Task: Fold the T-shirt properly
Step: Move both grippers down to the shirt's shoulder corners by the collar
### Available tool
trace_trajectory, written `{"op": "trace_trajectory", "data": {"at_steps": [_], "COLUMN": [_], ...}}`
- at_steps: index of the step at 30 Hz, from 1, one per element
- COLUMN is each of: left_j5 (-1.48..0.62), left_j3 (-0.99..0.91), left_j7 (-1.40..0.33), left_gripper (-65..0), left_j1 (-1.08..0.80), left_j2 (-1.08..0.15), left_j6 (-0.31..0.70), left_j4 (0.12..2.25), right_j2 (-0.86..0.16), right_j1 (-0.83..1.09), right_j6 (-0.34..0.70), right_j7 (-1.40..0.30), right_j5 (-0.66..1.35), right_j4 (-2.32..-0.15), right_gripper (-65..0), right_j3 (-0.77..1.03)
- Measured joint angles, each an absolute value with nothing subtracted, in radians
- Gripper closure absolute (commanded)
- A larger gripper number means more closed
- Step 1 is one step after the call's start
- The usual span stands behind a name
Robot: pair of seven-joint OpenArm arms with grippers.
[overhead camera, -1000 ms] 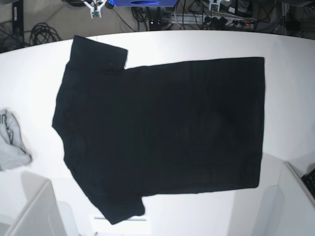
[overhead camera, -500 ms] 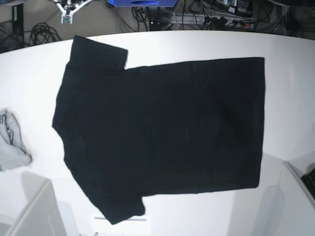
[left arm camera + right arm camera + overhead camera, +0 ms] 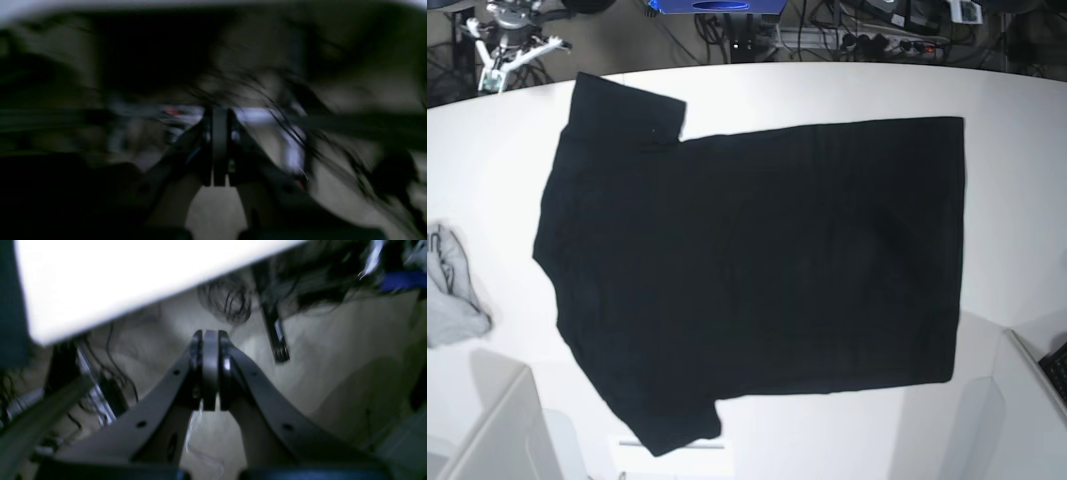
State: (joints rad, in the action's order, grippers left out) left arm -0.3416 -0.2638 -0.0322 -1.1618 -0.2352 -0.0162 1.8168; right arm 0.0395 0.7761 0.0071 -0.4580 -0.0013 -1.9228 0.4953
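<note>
Grey cloth (image 3: 452, 300) lay crumpled at the left edge of the white table (image 3: 487, 180), apart from the black T-shirt (image 3: 757, 270), which was spread flat across the middle, plain side up, collar end to the left and hem to the right. Beyond the table's far edge the right gripper (image 3: 210, 373) hung over the floor with its jaws pressed together on nothing. The left gripper (image 3: 219, 146), in a blurred view of cables, was likewise closed and empty.

The left wrist view is smeared by blur behind the left claw (image 3: 219, 146). The grey cloth (image 3: 449, 290) is cut off by the base view's left edge.
</note>
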Motion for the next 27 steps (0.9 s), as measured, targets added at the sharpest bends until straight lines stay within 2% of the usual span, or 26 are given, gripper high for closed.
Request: {"op": "trace_trajectory", "data": {"at_steps": [6, 13, 15, 17, 19, 24, 25, 27], "left_j5": [-0.343, -0.347, -0.346, -0.346, -0.346, -0.482, -0.531, -0.651], "left_j3": [-0.371, -0.447, -0.460, -0.461, -0.461, -0.462, -0.462, -0.460], "left_j7": [-0.028, -0.035, -0.035, -0.035, -0.035, -0.035, -0.035, -0.041], "left_gripper": [0.0, 0.0, 0.0, 0.0, 0.0, -37.0, -42.5, -45.7], "left_j1": [-1.159, -1.066, -1.049, -1.026, -1.007, -0.980, -0.978, -0.978], "left_j2": [-0.219, -0.192, -0.192, -0.192, -0.192, -0.200, -0.204, -0.236], "left_j6": [-0.003, 0.001, 0.000, -0.001, 0.001, -0.001, -0.001, 0.001], "left_j4": [1.949, 1.943, 1.942, 1.938, 1.936, 1.924, 1.919, 1.904], "right_j2": [0.039, 0.099, 0.119, 0.118, 0.113, 0.030, 0.007, -0.031], "right_j1": [0.707, 0.633, 0.615, 0.602, 0.603, 0.604, 0.604, 0.596], "right_j6": [0.007, 0.007, 0.008, 0.007, 0.005, 0.006, 0.003, -0.007], "right_j7": [-0.468, -0.467, -0.472, -0.469, -0.466, -0.546, -0.581, -0.635], "right_j5": [0.005, -0.001, 0.007, 0.014, 0.100, 0.411, 0.469, 0.598], "right_j4": [-1.963, -1.984, -1.984, -1.984, -1.984, -1.983, -1.982, -1.976], "right_gripper": [0.0, 0.0, -14.7, -25.4, -29.4, -30.6, -30.6, -30.6], "right_j3": [0.424, 0.388, 0.382, 0.382, 0.385, 0.387, 0.389, 0.400]}}
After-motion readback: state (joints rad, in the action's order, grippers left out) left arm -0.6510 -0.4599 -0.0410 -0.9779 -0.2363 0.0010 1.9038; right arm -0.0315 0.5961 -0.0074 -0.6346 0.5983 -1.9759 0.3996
